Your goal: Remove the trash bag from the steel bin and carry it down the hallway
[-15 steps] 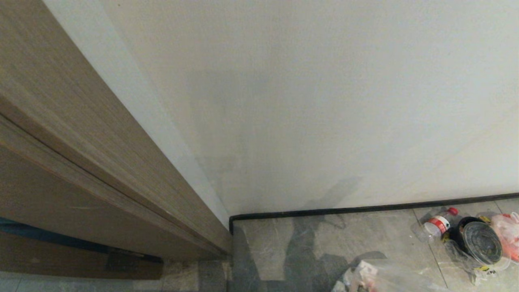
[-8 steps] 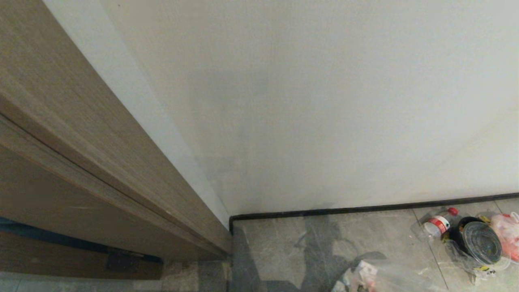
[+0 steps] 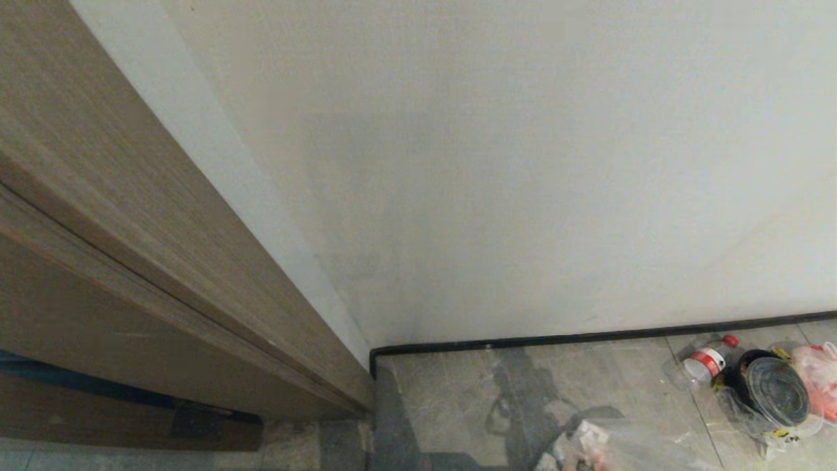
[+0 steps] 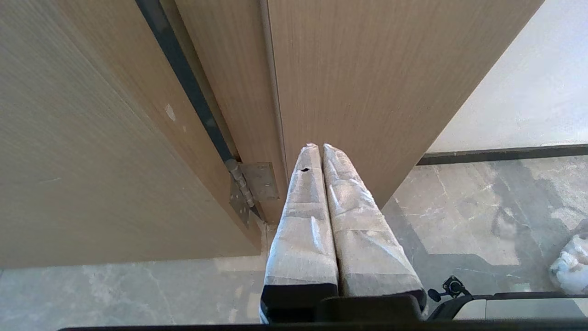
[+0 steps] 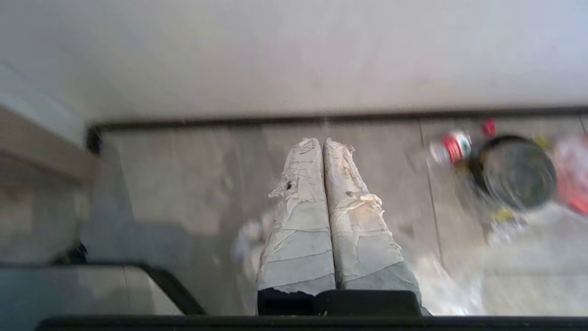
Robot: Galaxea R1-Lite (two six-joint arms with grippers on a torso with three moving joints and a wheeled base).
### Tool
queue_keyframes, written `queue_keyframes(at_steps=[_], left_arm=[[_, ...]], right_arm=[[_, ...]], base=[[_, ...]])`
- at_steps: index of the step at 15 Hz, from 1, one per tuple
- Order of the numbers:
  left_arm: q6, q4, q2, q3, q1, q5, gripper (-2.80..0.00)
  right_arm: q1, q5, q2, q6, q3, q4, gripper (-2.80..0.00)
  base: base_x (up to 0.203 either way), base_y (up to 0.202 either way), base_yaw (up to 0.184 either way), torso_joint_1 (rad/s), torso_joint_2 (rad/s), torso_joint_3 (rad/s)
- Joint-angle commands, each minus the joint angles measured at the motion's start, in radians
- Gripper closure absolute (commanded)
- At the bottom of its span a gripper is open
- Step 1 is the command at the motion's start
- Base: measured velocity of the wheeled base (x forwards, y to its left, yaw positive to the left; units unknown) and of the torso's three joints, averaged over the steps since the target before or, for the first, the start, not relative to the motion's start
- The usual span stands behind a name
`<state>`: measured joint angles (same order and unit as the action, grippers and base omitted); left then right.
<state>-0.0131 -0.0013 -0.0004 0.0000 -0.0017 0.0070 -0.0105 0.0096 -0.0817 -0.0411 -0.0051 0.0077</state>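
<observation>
The trash bag (image 3: 614, 445), clear and crinkly with crumpled scraps inside, lies on the grey tiles of the hallway floor (image 3: 444, 386) at the lower edge of the head view. In the right wrist view it shows as a pale blur (image 5: 459, 285) beneath and beside the fingers. My right gripper (image 5: 321, 140) hangs above the floor, shut, with nothing between its taped fingers. The left gripper (image 4: 320, 146) is shut and empty, parked close to the wooden door's hinge (image 4: 257, 184). The steel bin is out of view. Neither arm shows in the head view.
Litter lies against the wall at the right: a bottle with a red label (image 3: 707, 360), a black round tub with a clear lid (image 3: 775, 392) and a pink bag (image 3: 817, 376). A tan wooden door (image 3: 98, 229) stands left, a pale wall with dark baseboard (image 3: 588, 337) ahead.
An arm's shadow has slid down off the wall onto the floor tiles. The bag and the litter have stayed where they were.
</observation>
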Motion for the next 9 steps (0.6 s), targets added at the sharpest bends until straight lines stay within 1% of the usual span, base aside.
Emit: queue_keyframes(at_steps=[1, 9], left_arm=[[-0.001, 0.000, 0.000, 0.002, 0.000, 0.001, 0.00], [0.005, 0.000, 0.000, 0.002, 0.000, 0.001, 0.00]], right_arm=[[0.017, -0.002, 0.080, 0.024, 0.004, -0.003, 0.00], [0.017, -0.002, 0.080, 0.024, 0.004, -0.003, 0.00]], base=[[0.000, 0.000, 0.000, 0.000, 0.00, 0.000], [0.000, 0.000, 0.000, 0.000, 0.00, 0.000]])
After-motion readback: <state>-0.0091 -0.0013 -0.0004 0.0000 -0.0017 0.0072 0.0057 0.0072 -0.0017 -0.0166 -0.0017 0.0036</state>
